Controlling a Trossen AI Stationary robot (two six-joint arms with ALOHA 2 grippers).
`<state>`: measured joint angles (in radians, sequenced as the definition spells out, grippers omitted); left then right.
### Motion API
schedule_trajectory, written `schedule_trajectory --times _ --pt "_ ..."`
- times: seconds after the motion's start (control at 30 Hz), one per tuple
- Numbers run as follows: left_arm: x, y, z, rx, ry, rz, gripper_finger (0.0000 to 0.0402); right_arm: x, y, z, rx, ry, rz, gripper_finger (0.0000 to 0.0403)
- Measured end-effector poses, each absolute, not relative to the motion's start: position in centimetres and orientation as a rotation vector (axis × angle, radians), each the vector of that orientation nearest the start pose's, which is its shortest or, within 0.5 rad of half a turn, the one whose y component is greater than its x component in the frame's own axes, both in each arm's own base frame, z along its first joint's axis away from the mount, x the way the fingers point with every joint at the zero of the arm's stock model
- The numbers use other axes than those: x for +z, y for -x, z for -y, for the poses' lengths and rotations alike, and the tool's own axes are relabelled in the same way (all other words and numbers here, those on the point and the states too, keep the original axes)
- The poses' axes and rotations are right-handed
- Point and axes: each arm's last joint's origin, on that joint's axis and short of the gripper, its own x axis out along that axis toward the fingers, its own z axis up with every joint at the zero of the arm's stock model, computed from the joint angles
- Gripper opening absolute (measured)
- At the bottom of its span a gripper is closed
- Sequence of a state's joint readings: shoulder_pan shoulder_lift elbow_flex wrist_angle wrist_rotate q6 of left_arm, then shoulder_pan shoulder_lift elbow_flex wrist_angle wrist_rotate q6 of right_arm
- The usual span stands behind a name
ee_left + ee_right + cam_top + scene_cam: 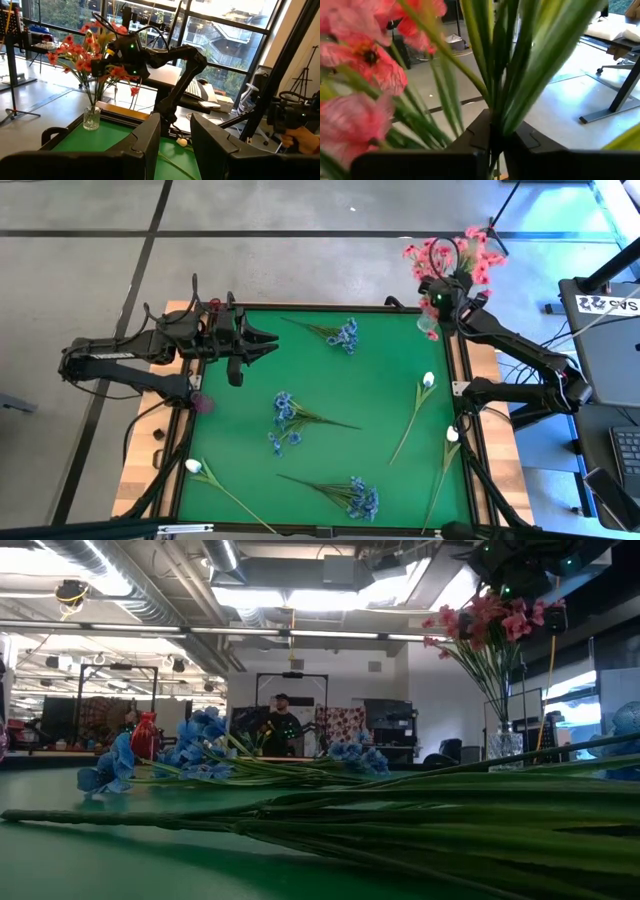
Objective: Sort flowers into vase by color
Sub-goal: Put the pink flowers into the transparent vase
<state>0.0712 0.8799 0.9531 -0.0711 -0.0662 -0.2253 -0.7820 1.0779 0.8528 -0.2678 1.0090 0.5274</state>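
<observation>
Pink flowers [452, 256] stand in a glass vase [91, 118] at the table's far right corner. My right gripper [492, 146] is among them above the vase, shut on their green stems. Three blue flowers [288, 418] [344, 333] [358, 496] and three white buds [428, 379] [452, 434] [193, 466] lie flat on the green mat [380, 360]. My left gripper [175, 145] hangs level over the mat's far left part, open, with nothing between its fingers. My right gripper pinches a few green stems [495, 125] of the pink flowers between its two fingers, below the blooms and above the vase. The fingers come slanting from the table's right side and lie across the stems. The stems stand about upright, with their lower ends in the vase.
A small pink-red thing [203, 402] stands at the mat's left edge under my left arm. A wooden rim [140, 470] frames the mat. People and desks show in the room beyond the table. Bare mat lies between the scattered flowers at the centre.
</observation>
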Motion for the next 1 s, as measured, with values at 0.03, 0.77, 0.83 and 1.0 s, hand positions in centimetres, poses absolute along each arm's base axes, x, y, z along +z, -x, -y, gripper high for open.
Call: schedule_trajectory --times 0.03,0.77,0.83,1.0 --pt "38.5 -18.8 -1.5 0.137 0.225 0.018 0.0105 30.0 -14.0 17.2 -1.839 -0.306 -0.091 0.0048" --pt "38.5 -18.8 -1.5 0.136 0.225 0.023 0.0105 32.7 -13.3 15.4 -1.677 -0.386 -0.001 0.0238" --pt "38.5 -18.8 -1.5 0.136 0.225 0.023 0.0105 33.4 -13.3 15.3 -1.673 -0.388 0.02 0.0238" --pt "38.5 -18.8 -1.5 0.136 0.225 0.023 0.0105 35.2 -13.1 15.1 -1.661 -0.432 0.052 0.0239"
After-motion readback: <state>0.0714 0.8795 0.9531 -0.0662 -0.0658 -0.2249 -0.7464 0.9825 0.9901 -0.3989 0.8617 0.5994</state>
